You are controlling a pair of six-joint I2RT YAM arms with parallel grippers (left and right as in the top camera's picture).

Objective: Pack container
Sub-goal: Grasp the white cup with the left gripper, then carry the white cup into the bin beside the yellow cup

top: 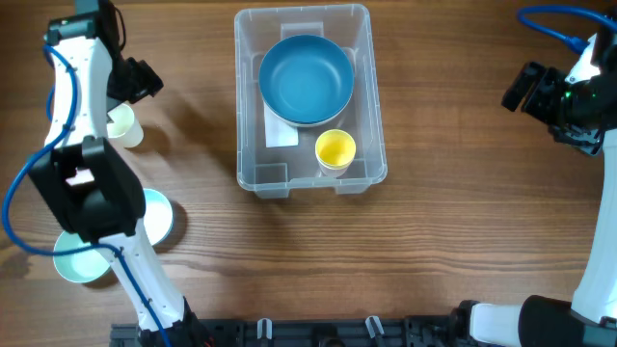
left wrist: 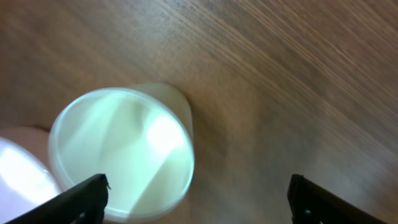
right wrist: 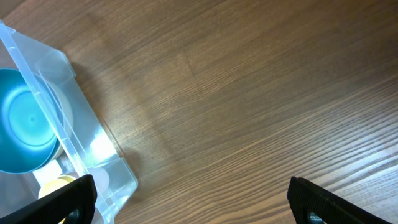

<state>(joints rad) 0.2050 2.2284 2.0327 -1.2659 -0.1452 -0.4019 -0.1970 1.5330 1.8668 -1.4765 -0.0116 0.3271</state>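
Note:
The clear plastic container (top: 253, 116) stands at the table's middle back. It holds a blue bowl (top: 307, 79) and a yellow cup (top: 335, 148). In the right wrist view the container (right wrist: 74, 118) is at the left, with the blue bowl (right wrist: 25, 127) inside. A cream cup (top: 125, 127) stands at the left. My left gripper (top: 145, 81) hangs just above and beside it, open and empty; in the left wrist view the cream cup (left wrist: 121, 152) sits by the left finger of the gripper (left wrist: 199, 199). My right gripper (top: 521, 89) is open and empty at the far right, over bare table (right wrist: 193, 199).
A light blue bowl (top: 159, 214) and a pale turquoise cup (top: 75, 262) sit at the front left, partly hidden by the left arm. A pale pink object (left wrist: 18, 174) touches the left edge of the left wrist view. The table is wood.

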